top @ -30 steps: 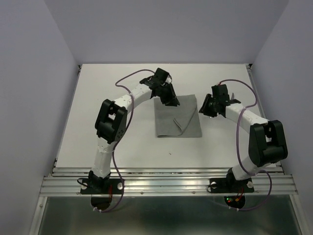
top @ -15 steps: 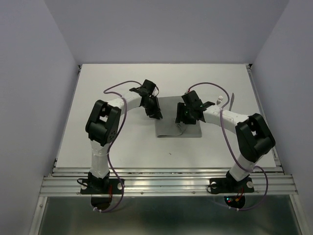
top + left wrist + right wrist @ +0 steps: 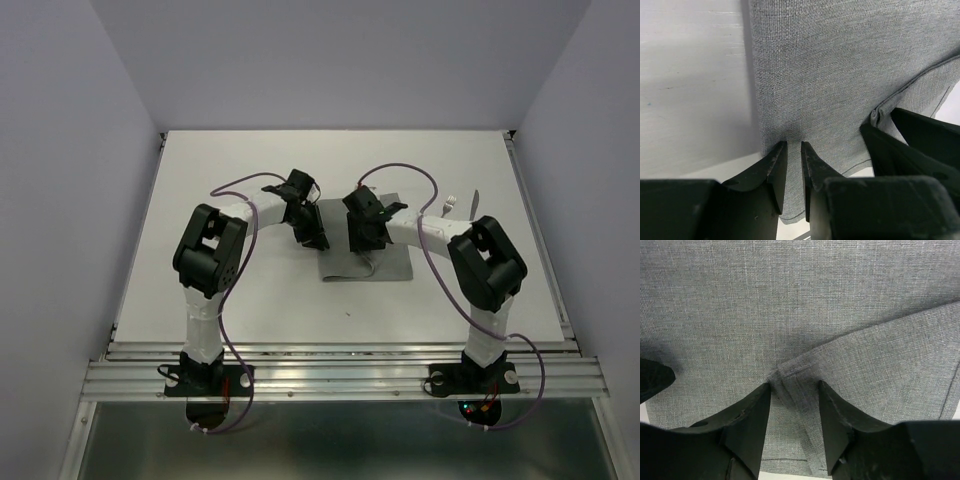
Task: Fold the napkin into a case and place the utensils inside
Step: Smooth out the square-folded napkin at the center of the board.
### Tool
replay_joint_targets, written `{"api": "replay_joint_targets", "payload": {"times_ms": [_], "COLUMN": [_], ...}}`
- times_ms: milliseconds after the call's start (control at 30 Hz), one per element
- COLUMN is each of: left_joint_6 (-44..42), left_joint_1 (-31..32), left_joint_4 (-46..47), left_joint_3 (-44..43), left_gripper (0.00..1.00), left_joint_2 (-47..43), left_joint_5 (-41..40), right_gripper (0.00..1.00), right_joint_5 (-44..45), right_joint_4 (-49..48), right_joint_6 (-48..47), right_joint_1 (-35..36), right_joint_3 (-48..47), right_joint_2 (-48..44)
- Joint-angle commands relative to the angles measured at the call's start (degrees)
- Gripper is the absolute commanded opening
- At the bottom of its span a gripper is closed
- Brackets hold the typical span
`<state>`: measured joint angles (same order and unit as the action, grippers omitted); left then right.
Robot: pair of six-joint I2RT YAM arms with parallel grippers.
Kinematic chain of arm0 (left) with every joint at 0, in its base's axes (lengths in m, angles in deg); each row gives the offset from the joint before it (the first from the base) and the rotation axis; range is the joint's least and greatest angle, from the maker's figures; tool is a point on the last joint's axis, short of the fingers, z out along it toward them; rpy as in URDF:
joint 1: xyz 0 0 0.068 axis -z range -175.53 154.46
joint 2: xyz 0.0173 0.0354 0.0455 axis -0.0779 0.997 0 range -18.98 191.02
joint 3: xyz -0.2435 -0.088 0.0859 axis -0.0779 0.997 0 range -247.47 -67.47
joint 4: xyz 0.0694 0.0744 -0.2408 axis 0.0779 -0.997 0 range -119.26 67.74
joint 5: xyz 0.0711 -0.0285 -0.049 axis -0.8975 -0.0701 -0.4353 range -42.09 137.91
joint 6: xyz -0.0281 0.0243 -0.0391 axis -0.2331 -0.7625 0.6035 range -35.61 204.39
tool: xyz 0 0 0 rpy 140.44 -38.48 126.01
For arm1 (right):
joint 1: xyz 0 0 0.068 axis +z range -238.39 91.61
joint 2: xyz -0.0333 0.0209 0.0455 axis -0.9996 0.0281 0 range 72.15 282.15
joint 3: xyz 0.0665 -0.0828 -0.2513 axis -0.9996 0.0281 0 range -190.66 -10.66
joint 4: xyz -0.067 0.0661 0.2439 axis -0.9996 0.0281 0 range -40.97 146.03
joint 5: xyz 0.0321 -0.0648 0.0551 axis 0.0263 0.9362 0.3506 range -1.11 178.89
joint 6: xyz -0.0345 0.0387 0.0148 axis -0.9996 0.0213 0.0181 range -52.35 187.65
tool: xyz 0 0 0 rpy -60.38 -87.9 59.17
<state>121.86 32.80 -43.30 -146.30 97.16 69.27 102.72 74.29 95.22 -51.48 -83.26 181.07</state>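
- Folding step: napkin [image 3: 385, 266] flat, 1 flap [image 3: 880, 355] laid over.
- Left gripper [image 3: 794, 145] jaws barely apart at its edge; right gripper [image 3: 795, 385] jaws apart, straddling the flap's corner.
- Next: pinch that corner.

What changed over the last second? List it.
The left gripper came down, left and nearer, to the left edge of the napkin. The right gripper swung left onto the folded flap, jaws astride its corner. Nothing visibly taken or let go. The napkin stayed in place.
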Motion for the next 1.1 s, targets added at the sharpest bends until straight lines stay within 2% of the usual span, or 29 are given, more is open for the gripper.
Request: {"api": "replay_joint_targets", "payload": {"times_ms": [0,400,767,1067], "left_joint_6": [-1.09,-1.35,-2.4,-3.72], "left_joint_1": [-0.56,-0.56,-0.83,-0.83], "left_joint_4": [-0.06,-0.5,-1.64,-2.51], "left_joint_3": [1.66,0.96,-0.36,-0.19], "left_gripper": [0.29,0.28,0.28,0.29], "left_joint_2": [-2.93,-2.49,-1.88,-3.46], "left_joint_5": [-0.09,-0.01,-0.45,-0.71], "right_gripper": [0.45,0.01,0.01,0.01], "right_joint_5": [2.7,7.7,13.07,10.88], "right_joint_4": [1.38,1.11,-0.73,-2.22], "right_joint_6": [-1.03,1.95,9.59,15.48], "right_joint_1": [0.54,1.06,1.06,1.06], "right_joint_3": [-1.93,0.52,13.09,21.44], "right_joint_2": [-0.12,-4.67,-19.17,-22.53]}}
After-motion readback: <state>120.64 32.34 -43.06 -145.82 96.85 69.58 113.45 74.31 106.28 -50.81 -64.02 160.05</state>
